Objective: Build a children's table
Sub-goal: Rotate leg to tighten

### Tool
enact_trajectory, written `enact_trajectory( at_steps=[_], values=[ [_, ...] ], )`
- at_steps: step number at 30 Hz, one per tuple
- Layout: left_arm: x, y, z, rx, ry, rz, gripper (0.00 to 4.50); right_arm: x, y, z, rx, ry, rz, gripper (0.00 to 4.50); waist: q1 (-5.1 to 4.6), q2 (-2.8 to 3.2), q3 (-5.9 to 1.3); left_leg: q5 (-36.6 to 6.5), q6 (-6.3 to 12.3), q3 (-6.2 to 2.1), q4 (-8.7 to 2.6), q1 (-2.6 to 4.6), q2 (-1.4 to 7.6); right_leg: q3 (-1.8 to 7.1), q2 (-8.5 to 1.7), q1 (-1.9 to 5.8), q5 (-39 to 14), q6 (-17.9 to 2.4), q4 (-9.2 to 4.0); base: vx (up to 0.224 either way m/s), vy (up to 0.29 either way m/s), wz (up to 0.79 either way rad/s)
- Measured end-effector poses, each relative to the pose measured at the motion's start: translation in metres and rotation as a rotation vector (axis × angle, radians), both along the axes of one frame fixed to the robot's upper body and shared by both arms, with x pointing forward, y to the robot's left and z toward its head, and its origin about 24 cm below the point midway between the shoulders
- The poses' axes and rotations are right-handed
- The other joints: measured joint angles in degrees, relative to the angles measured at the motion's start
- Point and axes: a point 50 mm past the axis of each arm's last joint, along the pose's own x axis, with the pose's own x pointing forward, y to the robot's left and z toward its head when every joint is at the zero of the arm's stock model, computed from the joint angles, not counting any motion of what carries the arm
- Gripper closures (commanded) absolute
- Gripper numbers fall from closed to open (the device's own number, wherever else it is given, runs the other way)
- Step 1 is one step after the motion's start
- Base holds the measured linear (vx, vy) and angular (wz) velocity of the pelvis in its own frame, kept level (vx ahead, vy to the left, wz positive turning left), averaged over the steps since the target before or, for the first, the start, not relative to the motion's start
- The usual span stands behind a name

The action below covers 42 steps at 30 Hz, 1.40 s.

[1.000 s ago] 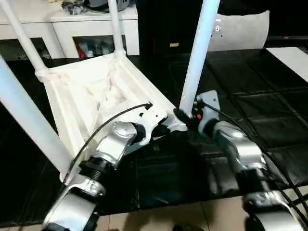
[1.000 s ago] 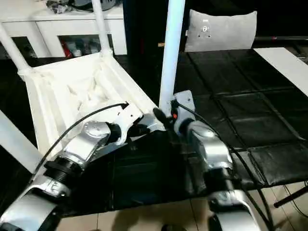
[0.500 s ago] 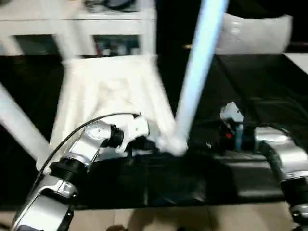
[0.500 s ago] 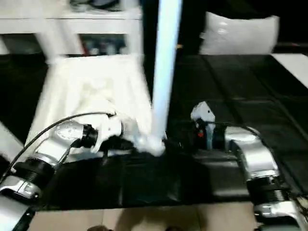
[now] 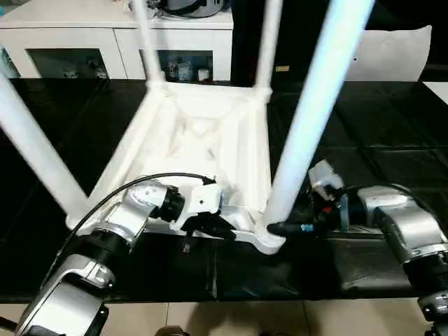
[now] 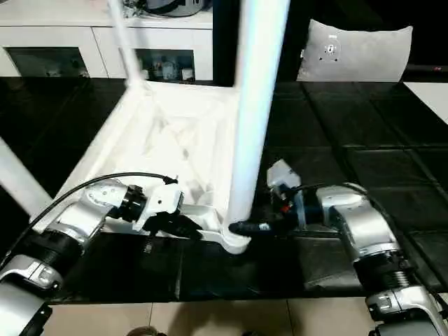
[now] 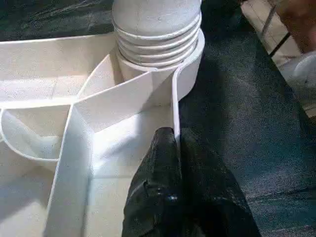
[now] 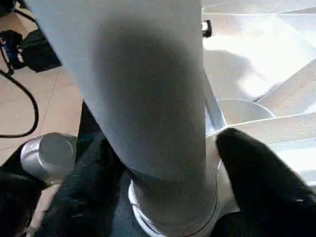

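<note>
Shown, from left to right: the children's table (image 5: 203,133) lies upside down on the black desk (image 5: 392,140), ribbed underside upward, with four white legs rising from its corner sockets. The left tool (image 5: 222,228) reaches to the table's near rim; in the left wrist view its fingers (image 7: 170,163) stand pressed together on the thin rim wall just short of the near corner socket (image 7: 163,64) — clamped on that edge, by the look of it. The near-right leg (image 5: 311,119) rises steeply from this socket, its long axis close to vertical, leaning slightly right toward the top. The right tool (image 6: 250,227) lies level at the leg's foot, pointing left; in the right wrist view the leg (image 8: 143,89) passes between its two black fingers (image 8: 256,177), which stand apart on either side, and contact cannot be confirmed. The right arm is judged the nearer for any turning or seating of this leg, the left steadying the top. Of containers, only the corner sockets count, and each visible one holds a leg; beyond the desk stands a white cabinet (image 5: 84,28), its contents too small to name.
</note>
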Motion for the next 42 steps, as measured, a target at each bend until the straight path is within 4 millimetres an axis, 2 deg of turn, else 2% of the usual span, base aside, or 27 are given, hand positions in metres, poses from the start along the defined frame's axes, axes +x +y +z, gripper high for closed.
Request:
enact_trajectory(
  at_steps=[6, 14, 17, 20, 21, 23, 24, 26, 27, 31, 33, 38, 42],
  values=[
    [0.0, 0.0, 0.0, -0.001, -0.006, -0.004, 4.5, 0.0, 0.0, -0.001, 0.003, 0.024, 0.0, 2.28, -0.18, 0.0, 0.0, 0.0, 0.0, 0.0, 0.0, 0.01, 0.0, 0.0, 0.0, 0.01, 0.0, 0.0, 0.0, 0.0, 0.0, 0.0],
    [0.002, 0.002, 0.001, -0.022, 0.0, 0.028, 4.5, 0.0, 0.003, 0.001, 0.033, 0.061, -0.057, 2.45, -0.41, -0.02, -0.01, 0.0, -0.07, 0.0, 0.01, 0.07, 0.0, 0.0, 0.0, 0.03, 0.0, 0.0, 0.07, 0.0, 0.0, 0.0],
    [0.007, 0.003, 0.0, -0.023, 0.016, 0.125, 4.5, 0.003, 0.011, -0.002, 0.047, 0.045, -0.157, 2.45, -0.63, -0.02, -0.01, 0.0, -0.29, 0.0, 0.01, 0.1, 0.0, 0.0, 0.02, 0.04, 0.0, 0.0, 0.09, 0.0, 0.0, 0.0],
    [0.017, 0.002, -0.001, -0.024, 0.025, 0.323, 4.5, 0.016, 0.025, -0.008, 0.066, 0.008, -0.398, 2.45, -2.62, -0.02, -0.01, 0.2, -0.45, 0.0, 0.06, 0.17, -0.03, 0.0, 0.05, 0.0, 0.0, 0.0, 0.07, 0.0, 0.0, 0.0],
    [0.02, -0.004, -0.003, -0.038, 0.03, 0.397, 4.5, 0.022, 0.028, -0.009, 0.062, -0.001, -0.503, 2.45, -3.66, -0.02, -0.01, 0.1, -0.44, 0.0, 0.06, 0.17, -0.04, -0.01, 0.05, 0.02, 0.0, 0.0, -0.03, 0.0, 0.0, 0.0],
    [0.024, -0.017, -0.004, -0.064, 0.034, 0.491, 4.5, 0.032, 0.031, -0.007, 0.043, -0.019, -0.646, 2.45, -4.98, -0.02, -0.01, 0.1, -0.44, 0.01, 0.11, 0.11, -0.08, -0.01, 0.06, -0.01, 0.0, 0.0, -0.08, 0.0, 0.0, 0.0],
    [0.026, -0.025, -0.005, -0.072, 0.033, 0.534, 4.5, 0.037, 0.032, -0.007, 0.024, -0.026, -0.717, 2.45, -5.28, -0.02, -0.01, 0.1, -0.43, 0.01, 0.1, 0.11, -0.11, -0.03, 0.08, 0.01, 0.0, 0.0, -0.1, 0.0, 0.0, 0.0],
    [0.029, -0.036, -0.004, -0.077, 0.018, 0.613, 4.5, 0.045, 0.039, -0.005, 0.009, -0.047, -0.821, 2.45, -5.26, 0.04, -0.04, 0.1, -0.45, 0.01, 0.01, 0.09, -0.12, -0.05, 0.09, -0.03, 0.0, 0.0, -0.02, 0.0, 0.0, 0.0],
    [0.03, -0.039, -0.004, -0.083, 0.014, 0.645, 4.5, 0.047, 0.04, -0.005, 0.007, -0.063, -0.852, 1.94, -4.98, 0.07, -0.06, 0.2, -0.45, -0.01, -0.12, 0.1, -0.12, -0.1, 0.1, -0.02, 0.0, 0.0, -0.03, 0.0, 0.0, 0.0],
    [0.032, -0.042, -0.002, -0.089, 0.01, 0.672, 4.5, 0.048, 0.044, -0.005, 0.036, -0.073, -0.882, 1.71, -4.39, 0.13, -0.09, 0.2, -0.12, -0.02, -0.27, -0.02, -0.05, -0.1, 0.09, -0.08, 0.0, 0.0, -0.15, 0.0, 0.0, 0.0],
    [0.032, -0.042, -0.001, -0.091, 0.006, 0.668, 4.5, 0.048, 0.043, -0.005, 0.048, -0.074, -0.888, 1.45, -4.27, 0.14, -0.09, 0.2, 0.08, -0.01, -0.27, -0.08, -0.03, -0.03, 0.06, -0.12, 0.0, 0.1, -0.19, 0.0, 0.0, 0.0],
    [0.031, -0.035, 0.001, -0.084, -0.003, 0.631, 4.5, 0.044, 0.038, -0.003, 0.067, -0.073, -0.839, 1.13, -4.23, 0.15, -0.08, 0.1, 0.14, 0.04, -0.28, -0.12, -0.03, -0.01, 0.07, -0.2, 0.1, -0.1, -0.17, 0.0, 0.0, 0.0],
    [0.025, -0.02, -0.001, -0.073, -0.023, 0.521, 4.5, 0.034, 0.021, -0.004, 0.064, -0.057, -0.687, 0.82, -3.61, 0.16, -0.06, 0.2, 0.14, 0.04, -0.25, -0.11, -0.02, 0.0, 0.07, -0.2, 0.0, 0.0, -0.15, 0.0, 0.0, 0.0]
  ],
)
